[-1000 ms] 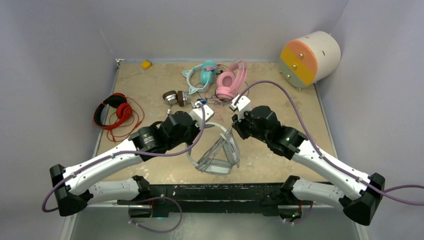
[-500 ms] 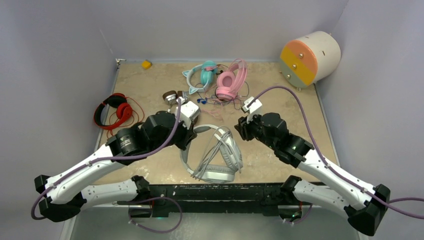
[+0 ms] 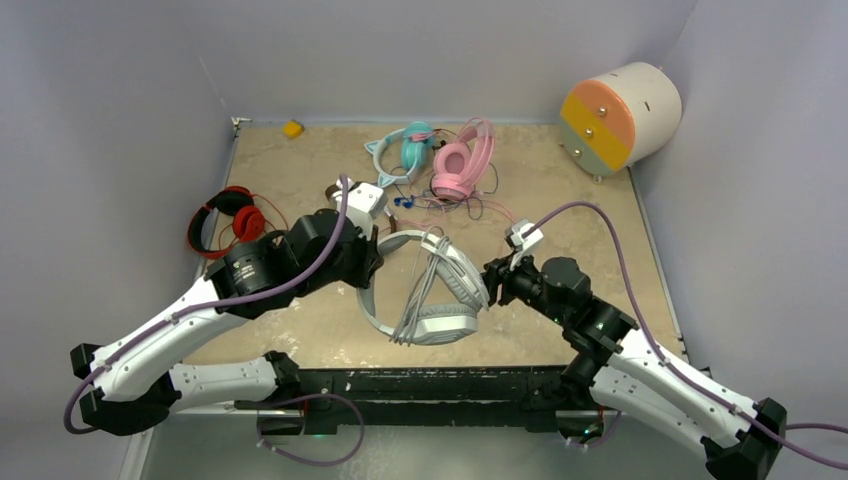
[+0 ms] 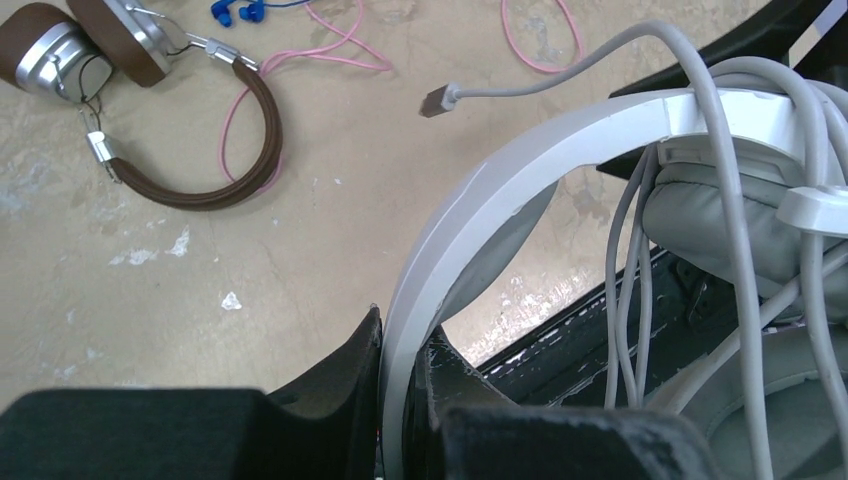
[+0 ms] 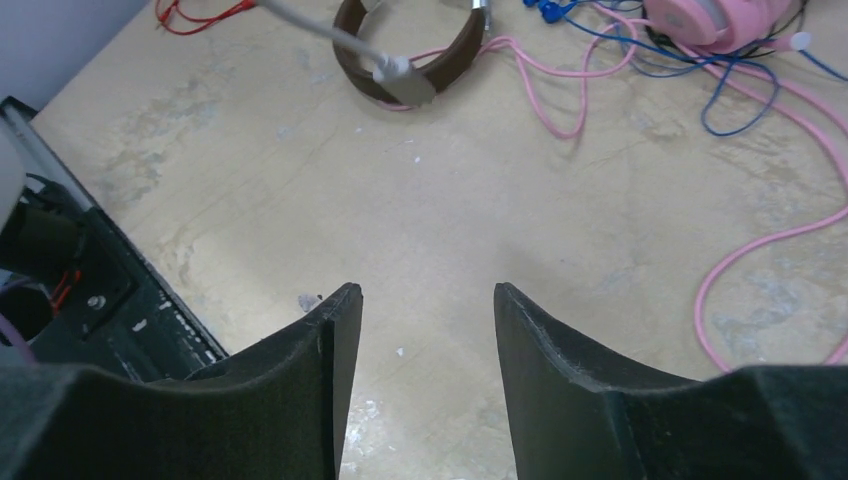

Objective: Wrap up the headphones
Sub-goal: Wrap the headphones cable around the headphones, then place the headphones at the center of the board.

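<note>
grey-white headphones (image 3: 440, 320) near brown headphones (image 4: 190, 196)

Robotics lab cell: 2 bolted arms (image 3: 190, 315), plain grey walls (image 3: 450, 50) boxing a tabletop (image 3: 300, 180).

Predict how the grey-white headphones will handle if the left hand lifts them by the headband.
The headband looks rigid, so the pinch should hold, though the earcups likely swing. The cord is limp; its loose loops and free plug may slip off.
</note>
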### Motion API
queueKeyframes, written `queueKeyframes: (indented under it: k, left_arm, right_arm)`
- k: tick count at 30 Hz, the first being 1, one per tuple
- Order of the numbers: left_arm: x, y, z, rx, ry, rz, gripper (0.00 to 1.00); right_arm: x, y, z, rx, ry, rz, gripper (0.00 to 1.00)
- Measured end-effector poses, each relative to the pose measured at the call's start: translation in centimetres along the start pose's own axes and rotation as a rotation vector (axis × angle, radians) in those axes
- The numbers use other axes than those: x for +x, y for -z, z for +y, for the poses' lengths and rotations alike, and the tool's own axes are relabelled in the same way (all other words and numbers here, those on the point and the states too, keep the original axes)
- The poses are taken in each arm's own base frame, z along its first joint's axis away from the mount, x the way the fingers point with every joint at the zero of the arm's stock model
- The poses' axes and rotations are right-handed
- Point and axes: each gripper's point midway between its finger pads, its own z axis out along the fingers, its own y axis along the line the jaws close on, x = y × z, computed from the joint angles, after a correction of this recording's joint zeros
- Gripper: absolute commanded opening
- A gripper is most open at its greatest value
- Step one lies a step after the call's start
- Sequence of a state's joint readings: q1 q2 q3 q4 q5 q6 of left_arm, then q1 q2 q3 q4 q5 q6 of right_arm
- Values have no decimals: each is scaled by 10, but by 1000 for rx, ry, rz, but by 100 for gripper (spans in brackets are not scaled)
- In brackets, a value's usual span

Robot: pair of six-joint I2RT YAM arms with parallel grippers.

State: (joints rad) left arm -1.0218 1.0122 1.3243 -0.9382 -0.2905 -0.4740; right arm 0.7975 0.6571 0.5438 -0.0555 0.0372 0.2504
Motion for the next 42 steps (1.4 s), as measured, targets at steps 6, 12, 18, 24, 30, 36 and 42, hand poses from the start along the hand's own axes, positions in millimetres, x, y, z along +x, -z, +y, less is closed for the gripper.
queueKeyframes:
  k: [6, 12, 18, 24, 30, 36, 42]
  left_arm:
    - [-10, 5, 2, -27, 41, -14, 0]
    - [-12, 3, -1, -30, 64, -9, 0]
    - [-15, 2, -4, -27, 68, -10, 0]
    - [-16, 2, -4, -29, 90, -12, 0]
    - [-17, -1, -7, -29, 114, -10, 0]
    - [-19, -2, -10, -22, 125, -9, 0]
    - [-22, 0, -13, -10, 145, -12, 0]
  right_arm:
    - [9, -7, 12, -76, -62, -31, 79]
    - [3, -20, 20, -118, -81, -64, 70]
    - [2, -31, 28, -163, -75, -67, 19]
    - [-4, -30, 33, -197, -82, -99, 61]
    - [-3, -32, 29, -182, -52, -110, 77]
    - [2, -45, 25, -162, -15, -73, 75]
    - [-12, -64, 24, -145, 13, -98, 45]
